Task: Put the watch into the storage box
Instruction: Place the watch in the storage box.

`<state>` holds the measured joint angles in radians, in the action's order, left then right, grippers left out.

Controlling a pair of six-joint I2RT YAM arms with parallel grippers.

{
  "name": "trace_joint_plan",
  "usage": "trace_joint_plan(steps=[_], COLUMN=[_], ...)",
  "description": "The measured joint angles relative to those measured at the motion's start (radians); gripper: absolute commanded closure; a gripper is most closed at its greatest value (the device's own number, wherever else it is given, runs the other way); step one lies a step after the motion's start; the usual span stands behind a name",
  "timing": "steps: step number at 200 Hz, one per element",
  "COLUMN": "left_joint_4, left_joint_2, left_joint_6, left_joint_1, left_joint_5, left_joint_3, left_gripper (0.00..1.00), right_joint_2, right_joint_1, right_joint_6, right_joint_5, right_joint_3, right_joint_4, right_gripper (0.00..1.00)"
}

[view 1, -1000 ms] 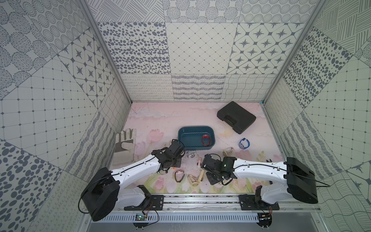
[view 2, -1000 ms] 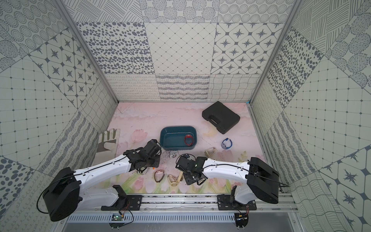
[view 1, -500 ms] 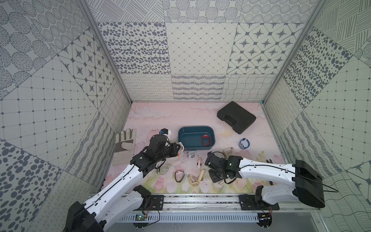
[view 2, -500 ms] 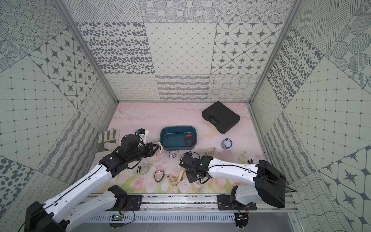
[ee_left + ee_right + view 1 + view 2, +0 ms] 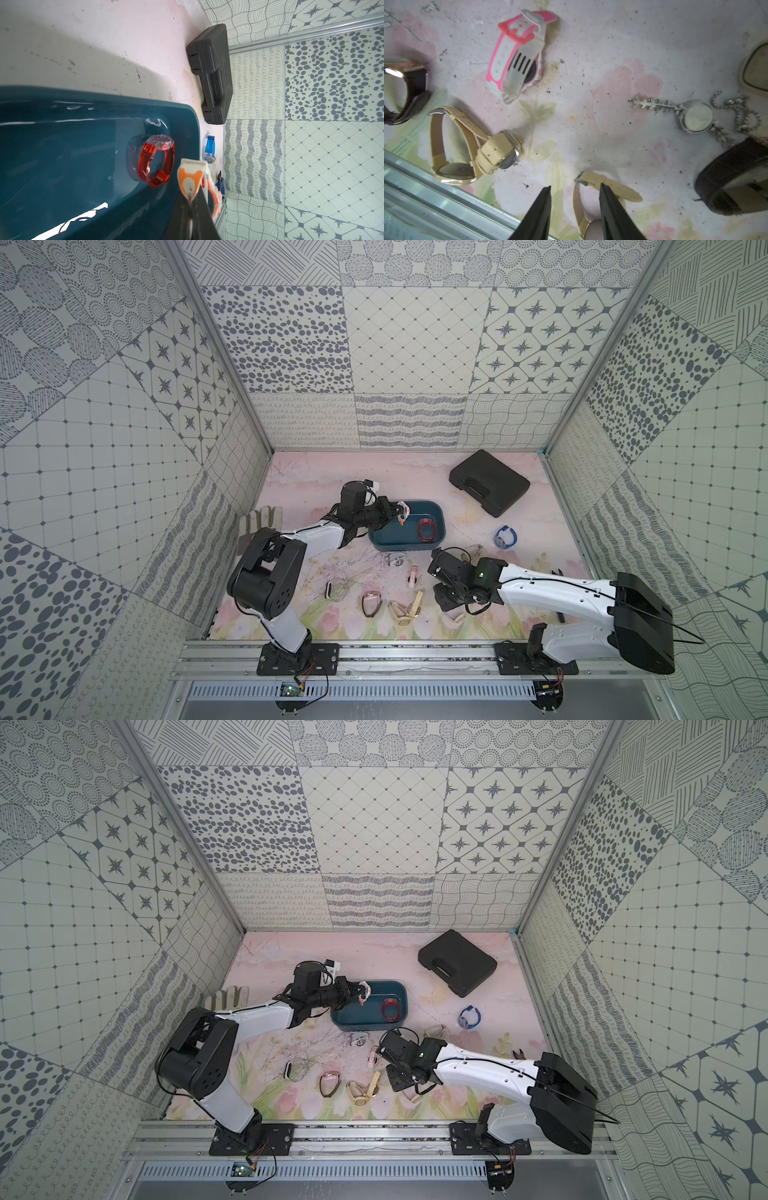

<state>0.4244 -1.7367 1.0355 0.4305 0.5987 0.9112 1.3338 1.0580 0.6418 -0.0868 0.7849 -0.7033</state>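
Watch (image 5: 190,178), orange-and-white strap: clamped in the left gripper (image 5: 191,200), whose jaws are pressed tight on the strap. In both top views the watch (image 5: 402,514) is carried above the storage box (image 5: 415,548), over the half of the box nearest the left arm. It is inside the rim line and is not lying on the box floor.

Storage box contents: one red watch (image 5: 158,162) stands on edge near the opposite end wall, close to the held watch.

Right gripper (image 5: 574,199): jaws partly apart, holding nothing. It sits low over the table (image 5: 591,124), near the front rail. A beige watch (image 5: 625,192) lies under it, and one finger crosses in front of the strap. Whether that finger touches the strap cannot be determined.

Items on the table outside the box:
- pink-and-white watch (image 5: 517,56), on its side
- second beige watch (image 5: 467,149), near the rail
- pocket watch (image 5: 697,118) with chain
- blue watch (image 5: 505,537), just beyond the far end of the box
- black case (image 5: 490,483), near the back wall, well apart from the box
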Motion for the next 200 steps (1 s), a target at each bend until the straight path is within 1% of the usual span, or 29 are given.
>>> trace_joint_plan(steps=[22, 47, 80, 128, 147, 181, 184, 194, 200], left_joint_4=[0.021, 0.03, 0.032, 0.019, 0.009, 0.006, 0.006, 0.006, 0.006], left_joint_2=[-0.089, -0.153, -0.214, -0.249, -0.27, -0.304, -0.305, -0.306, -0.307], left_joint_6=[0.002, 0.0, -0.011, -0.043, -0.056, -0.078, -0.078, -0.087, -0.092], left_joint_1=[0.0, 0.002, 0.008, 0.026, 0.027, 0.027, 0.027, 0.027, 0.027], left_joint_5=[0.023, 0.032, 0.034, 0.032, 0.029, 0.021, 0.021, 0.019, 0.018], left_joint_3=[0.078, 0.127, 0.14, 0.138, 0.144, 0.151, 0.153, 0.155, 0.156], left_gripper=[1.0, 1.0, 1.0, 0.99, 0.93, 0.87, 0.86, 0.76, 0.72], right_joint_2=[0.0, 0.0, -0.018, -0.072, -0.075, -0.099, -0.102, -0.109, -0.113], right_joint_1=[-0.013, -0.024, -0.038, -0.044, -0.045, -0.045, -0.045, -0.045, -0.045], right_joint_6=[-0.01, -0.024, -0.033, -0.048, -0.05, -0.051, -0.051, -0.051, -0.052], right_joint_5=[0.008, 0.01, 0.011, 0.005, 0.0, -0.009, -0.01, -0.011, -0.012], right_joint_3=[0.0, 0.0, 0.0, 0.0, 0.0, 0.0, 0.0, 0.001, 0.001], right_joint_4=[0.006, 0.006, 0.003, -0.009, -0.016, -0.035, -0.037, -0.042, -0.044], right_gripper=[0.56, 0.56, 0.55, 0.54, 0.54, 0.54, 0.54, 0.53, 0.53])
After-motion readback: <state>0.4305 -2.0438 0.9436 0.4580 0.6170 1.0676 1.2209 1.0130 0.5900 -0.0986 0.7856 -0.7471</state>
